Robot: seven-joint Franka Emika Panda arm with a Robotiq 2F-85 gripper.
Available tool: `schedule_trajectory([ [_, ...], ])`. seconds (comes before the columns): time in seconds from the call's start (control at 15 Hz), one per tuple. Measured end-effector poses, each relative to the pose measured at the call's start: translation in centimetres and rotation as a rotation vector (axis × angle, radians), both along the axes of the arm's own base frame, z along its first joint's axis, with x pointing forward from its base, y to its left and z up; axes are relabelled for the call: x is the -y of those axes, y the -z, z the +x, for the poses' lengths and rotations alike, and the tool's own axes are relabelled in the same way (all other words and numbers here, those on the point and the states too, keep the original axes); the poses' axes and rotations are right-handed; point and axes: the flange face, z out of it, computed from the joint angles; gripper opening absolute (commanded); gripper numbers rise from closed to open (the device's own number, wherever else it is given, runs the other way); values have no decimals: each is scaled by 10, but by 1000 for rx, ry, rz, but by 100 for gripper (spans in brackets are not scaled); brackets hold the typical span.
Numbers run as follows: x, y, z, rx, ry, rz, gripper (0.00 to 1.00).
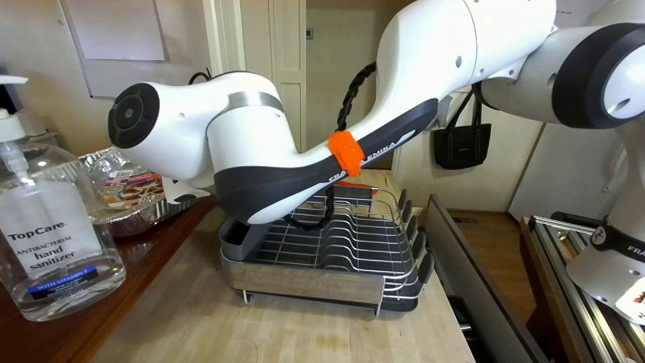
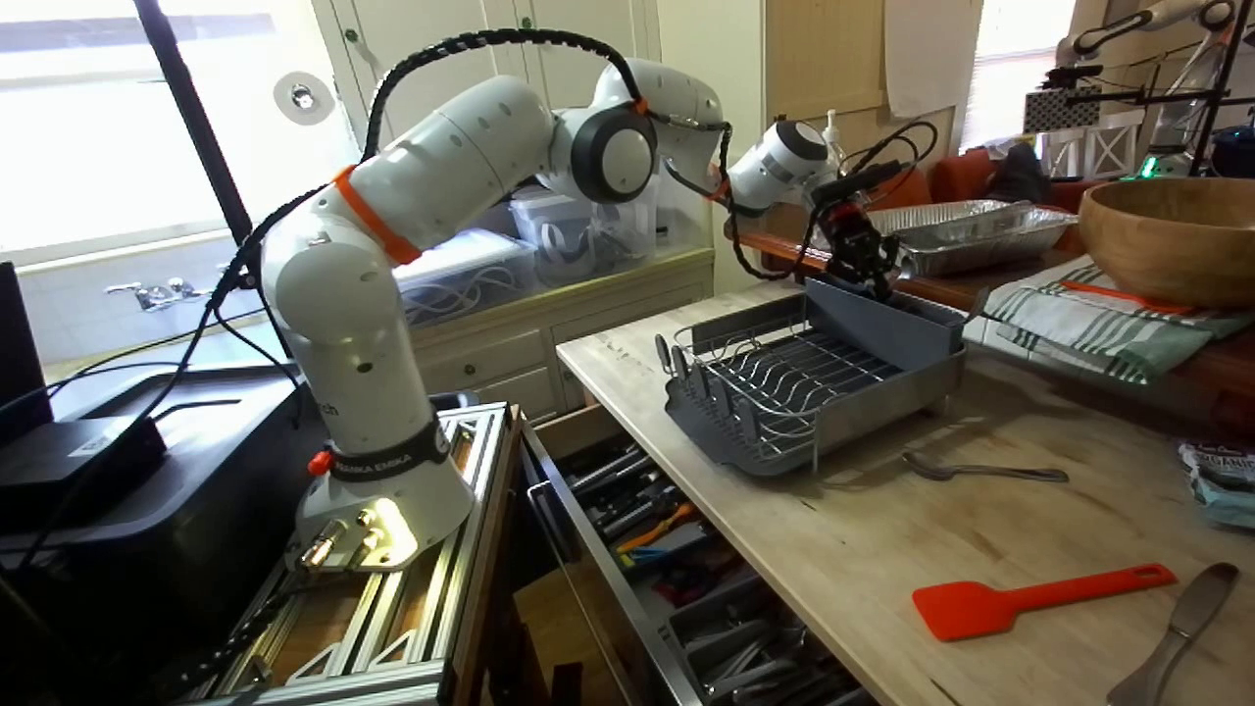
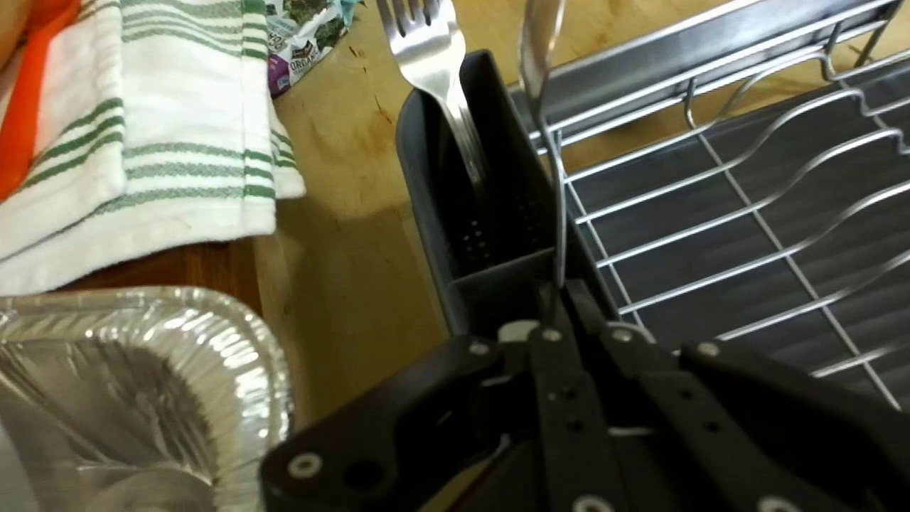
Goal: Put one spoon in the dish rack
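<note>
The dish rack (image 1: 305, 281) stands on the wooden table in both exterior views (image 2: 887, 412) and in the wrist view (image 3: 640, 60). Its dark grey utensil caddy (image 3: 425, 206) runs along one side. My gripper (image 3: 574, 293) is at the caddy, over a compartment, its fingertips nearly together on the handle of a metal spoon (image 3: 538, 67). The spoon is seen edge-on, its bowl end pointing away and cut by the top edge. In an exterior view the gripper (image 2: 882, 286) points down behind the caddy wall, which hides its tips. Another spoon (image 2: 980, 471) lies on the table.
A fork (image 3: 430, 53) leans in the caddy's far compartment. A foil pan (image 3: 249, 355) sits beside the caddy, near a striped towel (image 3: 192, 178). A red spatula (image 2: 966, 608), a knife (image 2: 1181, 628), an open drawer (image 2: 677, 569) and a sanitizer bottle (image 1: 55, 237) also show.
</note>
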Motion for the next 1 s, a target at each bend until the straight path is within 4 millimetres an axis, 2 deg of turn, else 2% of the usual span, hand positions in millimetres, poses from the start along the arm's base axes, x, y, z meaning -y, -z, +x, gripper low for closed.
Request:
schedule_trajectory([
  [0.4, 0, 3, 2, 4, 1, 1, 4],
  [0.47, 0, 3, 2, 6, 2, 2, 20],
  [0.53, 0, 2, 3, 9, 2, 3, 29],
  [1.0, 0, -1, 5, 20, 4, 5, 81],
])
